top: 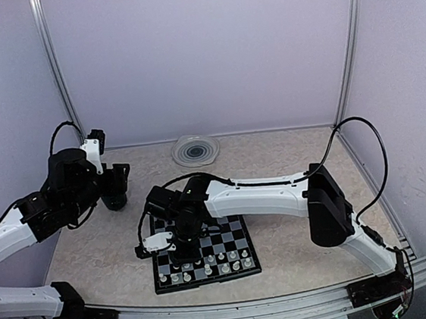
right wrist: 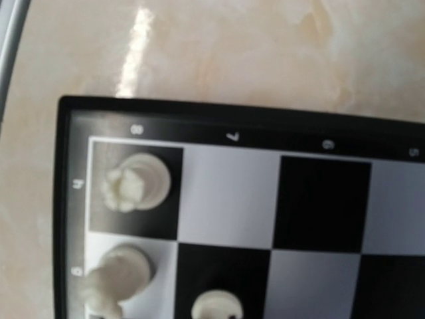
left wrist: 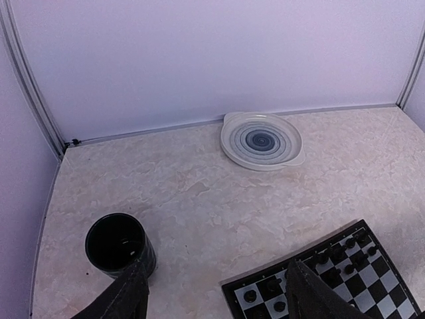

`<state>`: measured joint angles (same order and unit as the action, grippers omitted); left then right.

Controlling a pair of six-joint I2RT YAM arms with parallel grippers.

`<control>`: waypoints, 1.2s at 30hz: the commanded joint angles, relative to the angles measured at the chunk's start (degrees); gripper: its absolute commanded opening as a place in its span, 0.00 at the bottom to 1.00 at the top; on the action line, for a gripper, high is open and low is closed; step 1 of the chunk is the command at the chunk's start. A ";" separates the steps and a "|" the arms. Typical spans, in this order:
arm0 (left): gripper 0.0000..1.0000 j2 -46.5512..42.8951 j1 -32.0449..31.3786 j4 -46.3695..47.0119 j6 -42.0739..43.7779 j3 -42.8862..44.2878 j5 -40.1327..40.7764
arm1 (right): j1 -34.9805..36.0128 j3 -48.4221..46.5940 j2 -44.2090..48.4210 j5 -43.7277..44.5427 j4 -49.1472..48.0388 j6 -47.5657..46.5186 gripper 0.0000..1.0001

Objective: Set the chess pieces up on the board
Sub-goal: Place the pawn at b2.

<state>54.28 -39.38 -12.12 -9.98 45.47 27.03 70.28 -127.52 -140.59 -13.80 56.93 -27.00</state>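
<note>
Cream chessmen (right wrist: 136, 181) likely being set along board (right wrist: 73, 199) edge; right fingers (top: 178, 243) state untellable, left fingers (left wrist: 126, 296) spread wide, empty. Next square to be filled.

Marbled table (left wrist: 199, 199), board (top: 235, 237), black cup (left wrist: 149, 256), plate (left wrist: 232, 143)

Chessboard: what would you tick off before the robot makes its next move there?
1. Left tool empty: ok, open with nothing in it.
2. Right tool holding a piece: cannot tell. It is over the board, but its tips do not show.
3. Board lying flat: ok.
4. Corner piece inside its square: ok.
5. Cup apart from the board: ok.
6. Pieces left in the cup: cannot tell, its inside is dark.
</note>
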 commanded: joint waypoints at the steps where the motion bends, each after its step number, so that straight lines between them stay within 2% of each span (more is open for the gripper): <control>1: 0.71 0.22 -0.48 -0.27 -0.13 1.72 0.47 | 0.64 -1.94 -1.59 0.61 0.95 -0.55 0.08; 15: 0.71 1.52 -0.88 -0.90 0.17 2.03 -0.04 | 0.91 -2.97 -3.23 -0.13 1.24 -0.59 0.11; 24: 0.71 2.27 -1.31 -1.18 0.27 2.25 -0.13 | 1.00 -3.04 -3.20 0.24 1.08 -0.42 0.20; 36: 0.71 3.32 -1.75 -1.66 0.47 2.46 -0.13 | 1.00 -3.11 -2.06 0.89 0.86 -0.33 0.27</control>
<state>57.10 -40.69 -12.95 -9.93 45.93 27.00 70.46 -129.45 -142.93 -13.30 57.17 -27.16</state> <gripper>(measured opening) 0.705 0.264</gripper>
